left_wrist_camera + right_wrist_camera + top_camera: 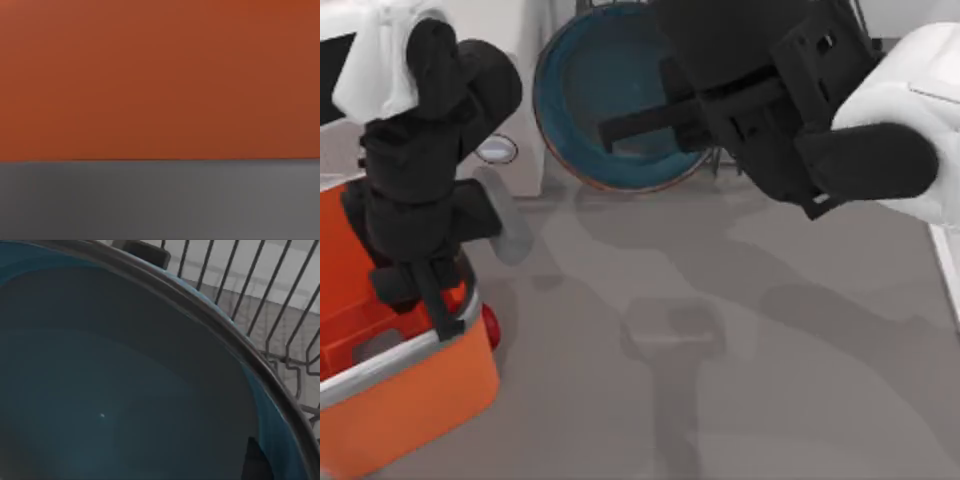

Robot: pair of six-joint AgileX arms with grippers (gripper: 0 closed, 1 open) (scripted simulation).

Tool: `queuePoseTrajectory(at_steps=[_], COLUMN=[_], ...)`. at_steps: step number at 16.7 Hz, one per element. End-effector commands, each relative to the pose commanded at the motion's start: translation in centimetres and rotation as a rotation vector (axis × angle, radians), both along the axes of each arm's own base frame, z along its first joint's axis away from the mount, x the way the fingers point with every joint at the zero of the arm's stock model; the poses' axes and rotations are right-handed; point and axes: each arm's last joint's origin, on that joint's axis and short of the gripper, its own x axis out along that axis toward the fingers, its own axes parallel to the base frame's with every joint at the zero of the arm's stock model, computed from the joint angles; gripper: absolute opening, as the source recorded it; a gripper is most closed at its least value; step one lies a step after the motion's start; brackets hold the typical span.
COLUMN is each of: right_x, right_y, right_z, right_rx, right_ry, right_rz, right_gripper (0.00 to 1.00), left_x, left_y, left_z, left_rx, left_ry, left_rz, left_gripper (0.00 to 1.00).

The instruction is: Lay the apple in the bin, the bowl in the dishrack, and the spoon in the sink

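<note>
At the near left of the worktop (770, 380), the left end effector (438, 300) hangs at the right rim of the orange bin (410, 400), whether open or closed I cannot tell, with the apple (491, 327) lying just outside the bin wall, touching or nearly so; small, glossy and round, it will likely roll or slip, so it wants a hold across its middle. At the far centre, the right end effector (620, 128) reaches into the bowl (570, 90) over the front left part of the dishrack (280, 305), its grip unclear. The bowl looks stiff, fairly heavy and breakable, best pinched at the rim.
</note>
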Motion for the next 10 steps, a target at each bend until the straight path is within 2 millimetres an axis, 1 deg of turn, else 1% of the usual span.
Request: queuePoseTrajectory(at_steps=[3, 6, 8, 10], right_x=[-1.9, -4.1, -5.0, -5.2], right_y=[0.8, 0.3, -0.2, -0.4], right_z=[4.3, 8.1, 9.6, 10.0], right_rx=[0.066, 0.141, 0.176, 0.185], right_ry=[-0.285, -0.450, -0.500, -0.510], right_rz=[-0.062, -0.147, -0.182, -0.190], right_gripper=[0.00, 0.00, 0.00, 0.00], left_x=[0.0, 0.0, 0.0, 0.0], left_y=[0.0, 0.0, 0.0, 0.0], left_z=[0.0, 0.0, 0.0, 0.0], left_rx=[0.000, 0.000, 0.000, 0.000], left_ry=[0.000, 0.000, 0.000, 0.000], left_rz=[0.000, 0.000, 0.000, 0.000], left_gripper=[1.00, 1.00, 1.00, 1.00])
